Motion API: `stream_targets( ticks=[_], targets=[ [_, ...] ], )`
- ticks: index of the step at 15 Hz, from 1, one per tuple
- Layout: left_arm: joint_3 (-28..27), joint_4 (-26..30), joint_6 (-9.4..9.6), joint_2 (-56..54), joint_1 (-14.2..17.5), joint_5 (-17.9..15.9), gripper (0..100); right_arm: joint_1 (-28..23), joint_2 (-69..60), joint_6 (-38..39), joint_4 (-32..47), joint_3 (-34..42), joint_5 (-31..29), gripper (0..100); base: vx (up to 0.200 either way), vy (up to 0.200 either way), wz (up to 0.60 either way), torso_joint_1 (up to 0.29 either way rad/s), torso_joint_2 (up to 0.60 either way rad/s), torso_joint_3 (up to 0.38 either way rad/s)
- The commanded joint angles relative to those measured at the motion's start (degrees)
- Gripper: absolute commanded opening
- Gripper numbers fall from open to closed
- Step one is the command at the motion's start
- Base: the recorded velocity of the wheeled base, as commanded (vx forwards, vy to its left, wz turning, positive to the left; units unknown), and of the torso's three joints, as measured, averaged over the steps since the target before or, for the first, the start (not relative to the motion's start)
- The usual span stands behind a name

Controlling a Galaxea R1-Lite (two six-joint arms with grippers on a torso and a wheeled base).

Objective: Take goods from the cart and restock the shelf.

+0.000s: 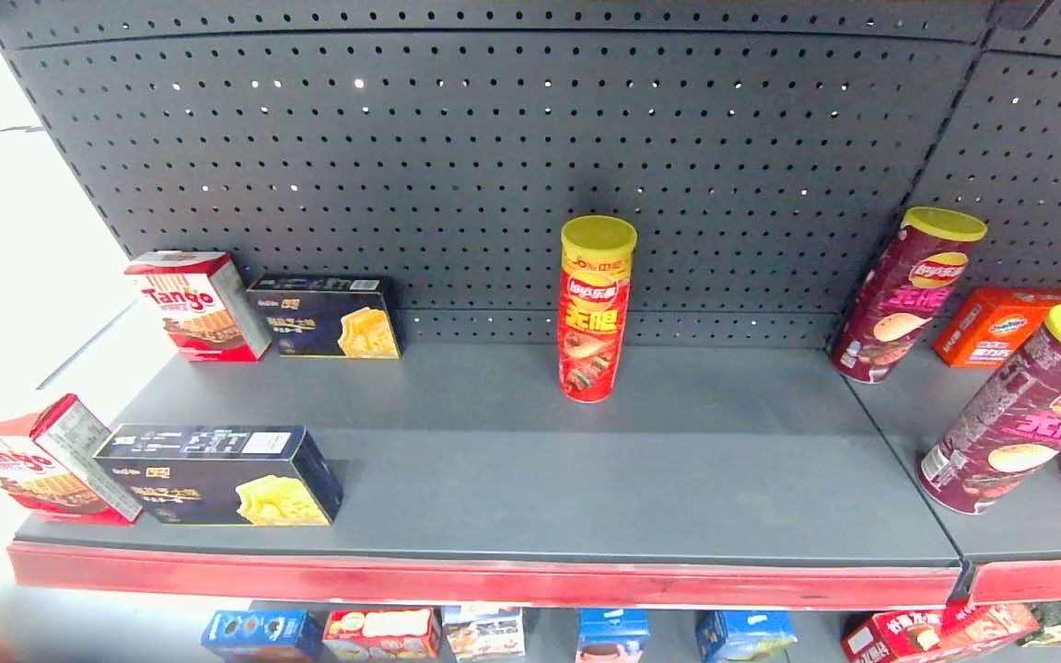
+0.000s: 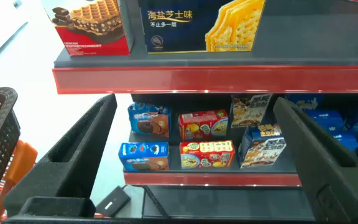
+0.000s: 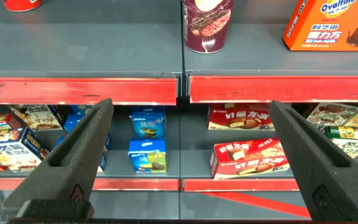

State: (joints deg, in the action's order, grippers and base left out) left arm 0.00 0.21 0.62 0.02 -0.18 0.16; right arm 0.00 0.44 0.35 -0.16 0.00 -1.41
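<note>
Shelf: grey metal shelf, sparsely stocked.
Grippers: left gripper, right gripper both wide, empty.
Risk: a nudge could topple the tall red crisp can.

The chip can is red with a yellow lid, the shelf grey, red-edged.

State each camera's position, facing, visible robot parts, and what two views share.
Head view: on the head, looking forward and down at the grey shelf holding a red can.
Left wrist view: on the left wrist, facing the shelf front from low, past the open left gripper.
Right wrist view: on the right wrist, facing the shelf front, past the open right gripper.
Shared: head and left wrist views both show the front dark box.
</note>
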Motion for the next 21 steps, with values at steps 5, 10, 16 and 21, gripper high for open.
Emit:
stream_targets(
  ticks=[5,10,16,21],
  targets=[
    [0.0,0.06,-0.01,-0.02,0.01,0.02,100,0.0,0.09,-0.09,-0.02,0.0,0.01,100,0.0,0.0,0.0,0.0,0.0,0.0],
    [0.0,0.06,-0.27,-0.02,0.01,-0.07,100,0.0,0.09,0.09,-0.02,0.0,0.01,100,0.0,0.0,0.0,0.0,0.0,0.0],
    [0.0,0.06,-0.27,-0.02,0.01,-0.16,100,0.0,0.09,0.09,-0.02,0.0,0.01,100,0.0,0.0,0.5,0.008,0.01,0.002],
    [0.0,0.06,-0.27,-0.02,0.01,-0.07,100,0.0,0.09,0.09,-0.02,0.0,0.01,100,0.0,0.0,0.6,0.006,0.01,0.001]
  ],
)
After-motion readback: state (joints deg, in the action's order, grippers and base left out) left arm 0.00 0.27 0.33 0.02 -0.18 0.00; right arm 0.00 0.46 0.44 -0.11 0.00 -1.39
